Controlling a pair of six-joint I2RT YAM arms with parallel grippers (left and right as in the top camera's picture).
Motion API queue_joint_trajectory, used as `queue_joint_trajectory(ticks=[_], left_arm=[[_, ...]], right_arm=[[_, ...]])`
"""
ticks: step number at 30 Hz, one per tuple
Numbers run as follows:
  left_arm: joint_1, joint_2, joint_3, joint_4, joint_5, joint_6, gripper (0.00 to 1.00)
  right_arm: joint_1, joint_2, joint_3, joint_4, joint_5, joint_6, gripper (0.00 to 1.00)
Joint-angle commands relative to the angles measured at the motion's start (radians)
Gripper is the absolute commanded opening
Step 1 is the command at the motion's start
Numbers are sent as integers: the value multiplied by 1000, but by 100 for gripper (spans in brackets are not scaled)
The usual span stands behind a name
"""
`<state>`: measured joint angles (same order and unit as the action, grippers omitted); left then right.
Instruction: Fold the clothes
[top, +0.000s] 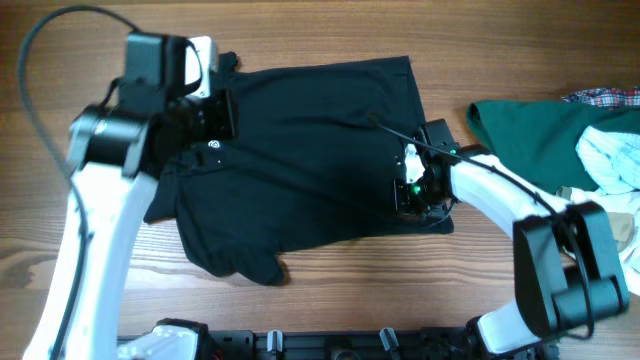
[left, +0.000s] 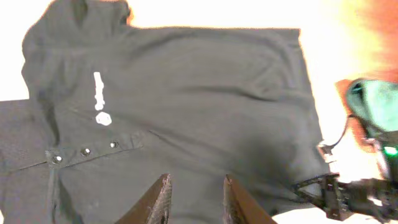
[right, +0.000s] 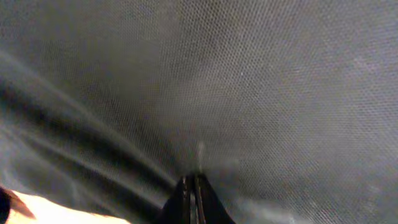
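Observation:
The clothes, a black polo shirt (top: 300, 150), lie spread across the wooden table with the collar to the left and the hem to the right. A white logo (left: 99, 99) and the button placket (left: 84, 151) show in the left wrist view. My left gripper (top: 215, 110) hovers over the collar end; in its wrist view it (left: 196, 180) is open with only flat fabric behind the gap. My right gripper (top: 408, 185) sits at the shirt's right hem. In its wrist view it (right: 191, 180) is shut on a pinch of the black fabric (right: 249, 93), with creases running from it.
A dark green garment (top: 530, 135) lies at the right edge with a white and pale blue garment (top: 615, 160) and a plaid piece (top: 600, 97) on it. Bare wood table (top: 330, 300) runs along the front, with the arm bases at the front edge.

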<state>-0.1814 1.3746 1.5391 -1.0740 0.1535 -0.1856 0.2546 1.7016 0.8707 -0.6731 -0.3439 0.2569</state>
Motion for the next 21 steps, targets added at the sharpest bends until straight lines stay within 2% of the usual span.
queue_joint_trajectory(ticks=[1, 4, 7, 10, 14, 17, 21], left_arm=[[3, -135, 2, 0, -8, -6, 30], [2, -214, 2, -11, 23, -6, 29], [2, -260, 2, -39, 40, -5, 27], [2, -289, 2, -42, 40, -2, 26], [2, -323, 2, -42, 39, -2, 26], [2, -333, 2, -48, 40, -10, 26], [2, -331, 2, -55, 35, -9, 30]], right_arm=[[3, -155, -6, 39, 29, -49, 4], [3, -254, -6, 96, 29, -42, 4], [3, -280, 25, 146, 10, 61, 4], [3, -220, 119, 111, -103, 60, 4], [-6, -135, 312, 50, -69, 58, 4], [-26, -18, 540, -35, -67, 55, 4], [-40, 157, 717, -76, -67, 31, 4]])
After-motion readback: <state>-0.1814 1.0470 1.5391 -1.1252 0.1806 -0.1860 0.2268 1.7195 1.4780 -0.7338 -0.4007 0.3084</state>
